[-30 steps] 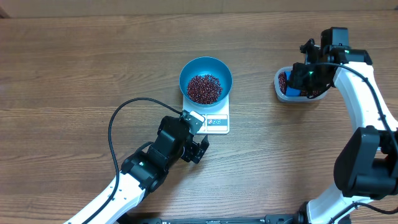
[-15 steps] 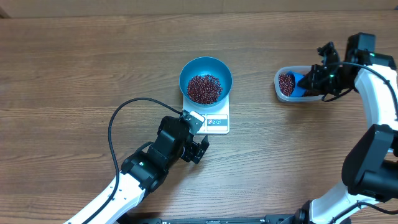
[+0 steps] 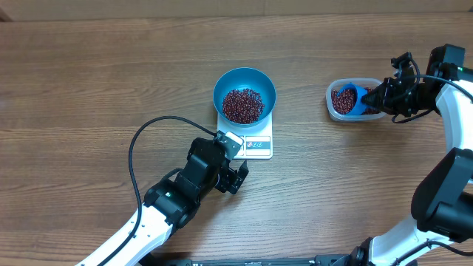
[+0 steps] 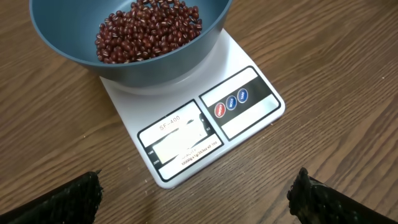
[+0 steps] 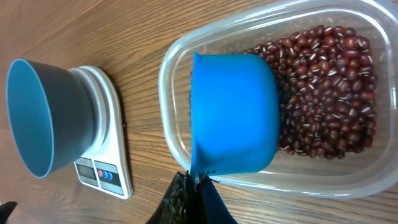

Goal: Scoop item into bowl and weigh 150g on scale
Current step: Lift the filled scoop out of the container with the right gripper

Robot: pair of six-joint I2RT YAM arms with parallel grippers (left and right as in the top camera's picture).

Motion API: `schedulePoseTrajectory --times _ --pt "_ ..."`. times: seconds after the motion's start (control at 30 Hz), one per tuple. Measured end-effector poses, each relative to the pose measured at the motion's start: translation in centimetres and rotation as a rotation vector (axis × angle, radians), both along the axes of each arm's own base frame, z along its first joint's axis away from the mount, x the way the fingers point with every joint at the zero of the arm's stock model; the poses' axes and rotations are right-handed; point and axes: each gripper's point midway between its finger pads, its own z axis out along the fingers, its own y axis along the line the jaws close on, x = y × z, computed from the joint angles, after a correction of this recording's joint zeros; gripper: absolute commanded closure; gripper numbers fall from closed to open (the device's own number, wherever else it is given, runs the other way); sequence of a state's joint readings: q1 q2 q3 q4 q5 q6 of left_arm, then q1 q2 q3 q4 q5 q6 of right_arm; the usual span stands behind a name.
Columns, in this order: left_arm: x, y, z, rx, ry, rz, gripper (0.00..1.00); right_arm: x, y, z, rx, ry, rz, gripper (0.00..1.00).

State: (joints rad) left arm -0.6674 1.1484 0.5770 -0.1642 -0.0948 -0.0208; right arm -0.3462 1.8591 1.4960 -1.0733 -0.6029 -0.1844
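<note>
Many beans [image 3: 243,105] in bowl [image 3: 226,86]; left end effector [image 4: 199,194] gapes wide; right end effector [image 5: 196,198] seemingly pinches scoop [image 5: 233,118].

A blue bowl [image 3: 244,77] of beans [image 3: 243,106] sits on the white scale [image 3: 256,145] in the middle of the worktop [image 3: 89,81]. Just below and left of the scale, the left pincer [image 3: 236,171] hovers with its jaws spread, holding nothing. At the right, a clear tub [image 3: 329,94] holds more beans. The right pincer [image 3: 378,97] grips a blue scoop [image 3: 356,100] inside it.
</note>
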Motion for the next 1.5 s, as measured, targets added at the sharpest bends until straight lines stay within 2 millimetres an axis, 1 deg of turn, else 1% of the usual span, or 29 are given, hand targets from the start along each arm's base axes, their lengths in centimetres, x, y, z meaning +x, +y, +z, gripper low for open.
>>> schedulePoseTrajectory --times 0.2,0.33,0.4,0.57,0.7,0.9,1.07,1.5 --pt "0.0 0.0 0.0 0.000 0.000 0.000 0.00 0.3 0.4 0.4 0.031 -0.020 0.006 0.96" --pt "0.0 0.0 0.0 0.000 0.000 0.000 0.00 0.2 0.2 0.5 0.041 -0.022 0.000 0.96" --pt "0.0 0.0 0.0 0.000 0.000 0.000 0.01 0.2 -0.4 0.6 0.056 -0.026 -0.019 0.96" --pt "0.0 0.0 0.0 0.000 0.000 0.000 0.00 -0.1 -2.8 1.4 0.117 -0.050 -0.089 0.96" --pt "0.0 0.0 0.0 0.000 0.000 0.000 0.00 -0.5 -4.7 2.6 0.210 -0.091 -0.150 0.96" --pt "0.0 0.0 0.0 0.000 0.000 0.000 0.00 -0.8 -5.8 4.1 0.316 -0.139 -0.191 0.96" --pt "0.0 0.0 0.0 0.000 0.000 0.000 0.00 -0.8 -5.7 5.5 0.398 -0.180 -0.194 0.96" --pt "0.0 0.0 0.0 0.000 0.000 0.000 0.00 -0.9 -3.8 8.9 0.623 -0.240 -0.165 0.96"
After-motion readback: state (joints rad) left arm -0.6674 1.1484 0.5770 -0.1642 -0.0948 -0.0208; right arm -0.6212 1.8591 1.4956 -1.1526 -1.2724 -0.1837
